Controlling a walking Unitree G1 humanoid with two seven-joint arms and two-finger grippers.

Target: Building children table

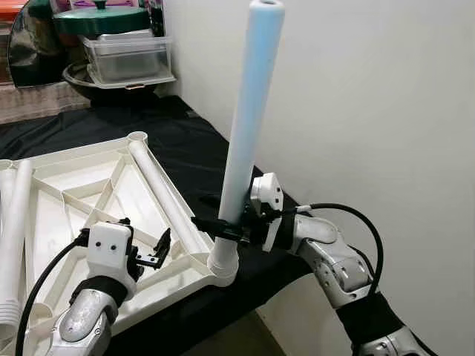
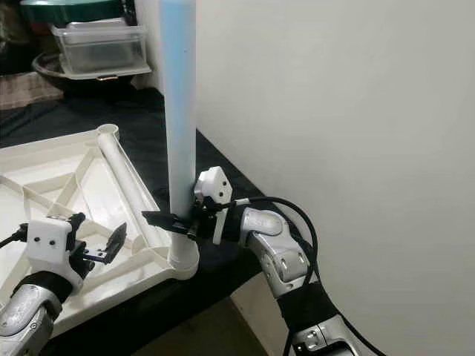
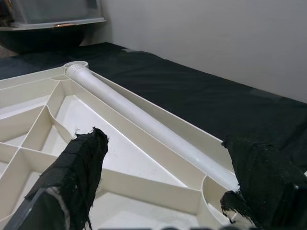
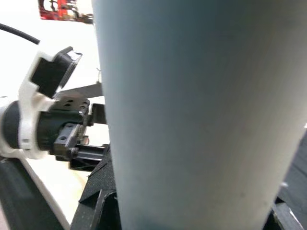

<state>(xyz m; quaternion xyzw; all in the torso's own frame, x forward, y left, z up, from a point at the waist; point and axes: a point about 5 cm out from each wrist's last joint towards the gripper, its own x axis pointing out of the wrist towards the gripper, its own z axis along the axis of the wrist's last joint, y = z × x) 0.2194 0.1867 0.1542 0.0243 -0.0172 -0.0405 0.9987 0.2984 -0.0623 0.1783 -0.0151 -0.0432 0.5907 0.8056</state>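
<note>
On a surface draped in matte black cloth (image 1: 185, 141), an upturned cream plastic tabletop (image 1: 74, 193) is lying with its ribbed underside facing up, thin moulded walls dividing it into triangular and curved cells. At the near corner by the white wall (image 1: 356, 104), a long smooth tube, the pale blue table leg (image 1: 249, 119), is standing nearly upright with a slight lean, its white flared foot sitting in the round corner socket (image 1: 223, 268). The right gripper (image 1: 223, 226) is reaching in from the wall side and its black fingers are clamping the leg low down, just above the socket; in the right wrist view the leg's rounded surface is looming large and close.

A second leg (image 1: 159, 189), cream and cylindrical, is lying flat along the tabletop's edge rib, its ribbed end touching the far corner socket (image 1: 136, 138). Two more white legs (image 1: 15, 222) are resting on the tabletop's left side.

The left gripper (image 1: 157, 251) is hovering over the tabletop's near edge, just beside the standing leg's base, with its fingers spread apart and gripping nothing; the left wrist view is showing their frayed, fabric-wrapped black pads (image 3: 81, 163).

At the far end, a clear plastic box (image 1: 126, 55) is sitting in a dark round bowl (image 1: 96, 83), under a green lid (image 1: 100, 18).
</note>
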